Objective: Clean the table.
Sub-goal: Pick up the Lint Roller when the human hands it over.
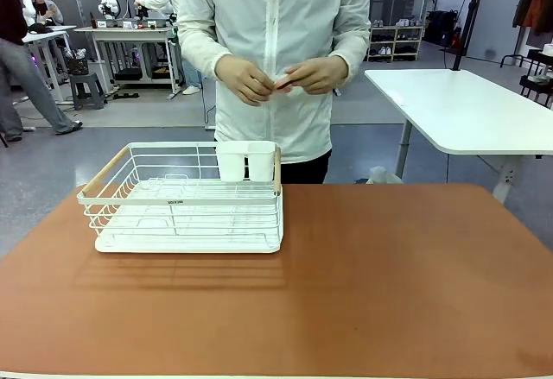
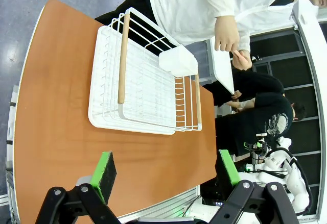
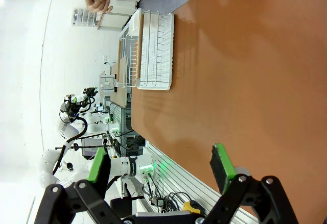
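Currently | left gripper (image 2: 166,168) is held spread, empty | right gripper (image 3: 159,165) is held spread, empty | table (image 1: 389,293) is seen below and ahead of both, long axis left to right | white wire rack (image 1: 186,198) is set on its far-left part, nearer the left arm

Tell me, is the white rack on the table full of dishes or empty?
Empty. Inside the white wire rack there are only bare wires, no dishes. Inside its corner cup holder I cannot tell.
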Controlling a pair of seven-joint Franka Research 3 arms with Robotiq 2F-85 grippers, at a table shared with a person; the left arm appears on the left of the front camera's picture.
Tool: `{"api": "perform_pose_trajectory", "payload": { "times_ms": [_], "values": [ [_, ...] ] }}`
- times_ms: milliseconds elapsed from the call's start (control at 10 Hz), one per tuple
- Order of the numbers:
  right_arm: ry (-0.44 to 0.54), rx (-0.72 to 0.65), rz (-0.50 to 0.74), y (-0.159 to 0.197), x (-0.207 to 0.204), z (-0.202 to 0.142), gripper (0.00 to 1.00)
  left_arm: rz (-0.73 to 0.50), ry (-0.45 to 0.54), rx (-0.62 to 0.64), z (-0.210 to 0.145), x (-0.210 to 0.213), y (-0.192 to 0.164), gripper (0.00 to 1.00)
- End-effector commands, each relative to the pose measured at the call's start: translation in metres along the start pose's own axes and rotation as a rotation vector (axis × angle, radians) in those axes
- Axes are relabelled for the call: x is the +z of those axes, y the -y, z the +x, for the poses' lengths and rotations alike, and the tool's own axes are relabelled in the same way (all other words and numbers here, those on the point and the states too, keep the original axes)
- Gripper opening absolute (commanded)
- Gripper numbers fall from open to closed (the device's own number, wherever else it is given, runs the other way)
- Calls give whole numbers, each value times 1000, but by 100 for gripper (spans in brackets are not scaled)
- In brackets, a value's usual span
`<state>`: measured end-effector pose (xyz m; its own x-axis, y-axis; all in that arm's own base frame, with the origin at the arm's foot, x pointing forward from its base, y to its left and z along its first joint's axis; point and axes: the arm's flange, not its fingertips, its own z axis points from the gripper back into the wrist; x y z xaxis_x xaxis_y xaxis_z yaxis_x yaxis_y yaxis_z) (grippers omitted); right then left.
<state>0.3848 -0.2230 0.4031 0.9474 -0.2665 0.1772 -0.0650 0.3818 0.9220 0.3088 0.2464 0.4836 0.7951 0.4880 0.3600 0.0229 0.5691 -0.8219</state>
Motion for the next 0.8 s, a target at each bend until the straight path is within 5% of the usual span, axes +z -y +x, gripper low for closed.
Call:
{"api": "perform_pose_trajectory", "payload": {
  "times_ms": [0,700],
  "values": [
    [2,-7,10,-3,0,0,100,-15,1,-15,0,3,-1,100],
    [2,-7,10,-3,0,0,100,-15,1,-15,0,3,-1,100]
  ]
}}
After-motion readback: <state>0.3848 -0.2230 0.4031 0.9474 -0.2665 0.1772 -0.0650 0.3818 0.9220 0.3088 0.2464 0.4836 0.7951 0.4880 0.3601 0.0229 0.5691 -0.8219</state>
